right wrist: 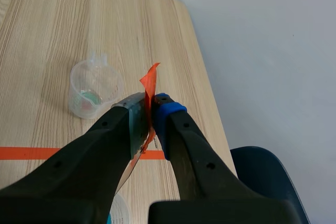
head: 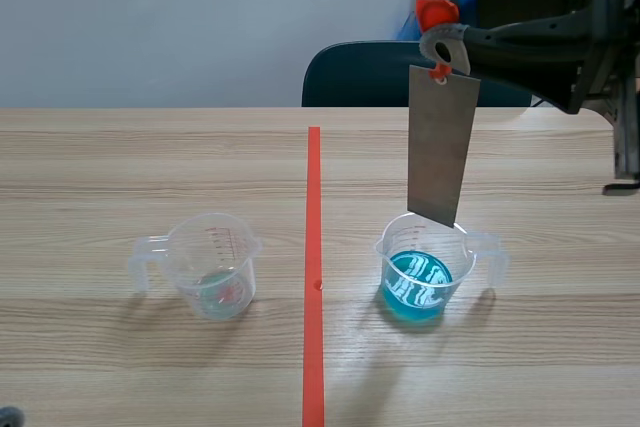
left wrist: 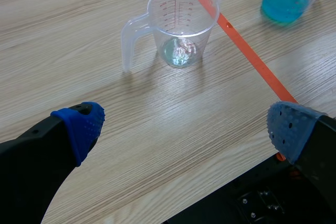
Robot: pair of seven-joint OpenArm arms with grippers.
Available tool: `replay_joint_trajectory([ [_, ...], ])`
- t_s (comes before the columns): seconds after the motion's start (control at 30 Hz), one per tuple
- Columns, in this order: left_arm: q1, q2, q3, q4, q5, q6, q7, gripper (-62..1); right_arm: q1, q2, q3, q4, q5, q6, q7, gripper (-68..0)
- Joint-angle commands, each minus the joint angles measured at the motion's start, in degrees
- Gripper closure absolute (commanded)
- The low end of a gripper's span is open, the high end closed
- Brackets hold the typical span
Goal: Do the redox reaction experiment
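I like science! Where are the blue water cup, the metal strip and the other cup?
blue water cup (head: 415,302), scene view, its front wall.
metal strip (head: 442,152), scene view, middle of its flat face.
other cup (left wrist: 184,30), left wrist view, its clear side wall.

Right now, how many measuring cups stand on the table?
2. One nearly empty cup stands left of the orange tape line; one cup with blue liquid stands right of it, below the hanging metal plate. None seems hidden.
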Motion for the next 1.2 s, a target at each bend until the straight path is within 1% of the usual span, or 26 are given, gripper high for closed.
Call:
replay_joint_trajectory([
  [0.0, -0.33, 0.13, -0.26, 1.4, -0.57, -0.13, -0.79, -62.3, 0.98, -0.04, 0.9, 0.22, 0.85, -0.42, 1.05, -0.7],
  [0.13, -1.44, 0.17, -0.24, 1.33, -0.57, -0.42, -0.57, -62.3, 0.98, -0.76, 0.9, 0.22, 0.81, -0.33, 0.15, -0.7],
  [0.2, -2.43, 0.17, -0.24, 1.33, -0.59, -0.83, -0.63, -62.3, 0.98, -1.55, 0.9, 0.15, 0.52, -0.09, -0.87, -0.7],
  [0.23, -3.23, 0.15, -0.24, 1.33, -0.59, -1.53, -0.63, -62.3, 0.98, -1.95, 0.9, 0.13, 0.09, 0.04, -1.22, -0.7],
  [0.37, -8.0, 0.13, 1.05, 1.29, -0.57, -3.65, -0.31, -62.3, 0.98, -3.39, 0.9, -0.2, -0.33, 2.4, -2.05, -0.7],
  [0.43, -11.5, 0.11, 2.78, 1.27, -0.55, -4.17, 1.36, -62.3, 0.98, -4.33, 0.9, -0.66, -0.5, 2.4, -2.38, -0.7],
  [0.57, -19.21, 0.11, 7.52, 0.85, -0.07, -4.22, 5.64, -62.3, 0.98, -5.68, 1.01, -1.36, -0.9, 2.6, -3.23, -0.7],
  [0.7, -26.71, 0.13, 12.79, -0.35, -0.07, -4.2, 7.3, -62.3, 0.98, -5.73, 1.03, -1.36, -0.94, 2.62, -3.28, -0.7],
  [0.73, -28.39, 0.13, 13.99, -0.81, -0.07, -4.2, 7.37, -57.6, 0.98, -5.7, 1.03, -1.36, -0.96, 2.62, -3.3, -0.7],
  [0.77, -30.1, 0.15, 15.37, -1.29, -0.13, -3.93, 7.34, -48.0, 0.98, -5.62, 1.03, -1.36, -0.96, 2.62, -3.3, -0.7],
  [0.8, -31.8, 0.2, 16.81, -1.73, -0.15, -2.56, 7.39, -39.9, 0.98, -5.53, 1.03, -1.36, -0.96, 2.62, -3.3, -0.7],
  [0.83, -33.48, 0.46, 18.27, -2.27, -0.15, -0.39, 7.45, -33.1, 0.98, -5.53, 1.09, -1.36, -0.96, 2.62, -3.32, -0.7],
  [0.87, -35.12, 0.79, 19.71, -2.97, -0.15, 1.2, 7.5, -27.0, 0.98, -5.53, 1.27, -1.36, -1.11, 2.67, -3.37, -0.7],
  [0.9, -36.79, 1.38, 20.96, -3.8, -0.09, 2.1, 7.63, -20.9, 0.98, -5.51, 1.44, -1.36, -1.11, 2.78, -3.39, -0.7],
  [0.97, -40.11, 3.13, 22.84, -5.77, 0.5, 2.71, 7.89, -11.0, 0.98, -5.25, 1.77, -1.36, -1.09, 2.8, -3.15, -0.7],
  [1.0, -41.68, 4.09, 23.65, -6.84, 1.29, 2.64, 8.09, -8.2, 0.98, -5.25, 2.03, -1.36, -1.09, 2.8, -3.08, -0.7],
  [1.03, -43.28, 5.03, 24.52, -7.96, 1.6, 2.67, 8.5, -6.9, 0.98, -5.25, 2.19, -1.36, -1.09, 2.8, -3.08, -0.7],
  [1.17, -49.4, 7.26, 28.83, -13.57, 1.68, 2.67, 9.92, -3.9, 0.98, -5.25, 2.36, -1.36, -1.09, 2.8, -3.1, -0.7],
])
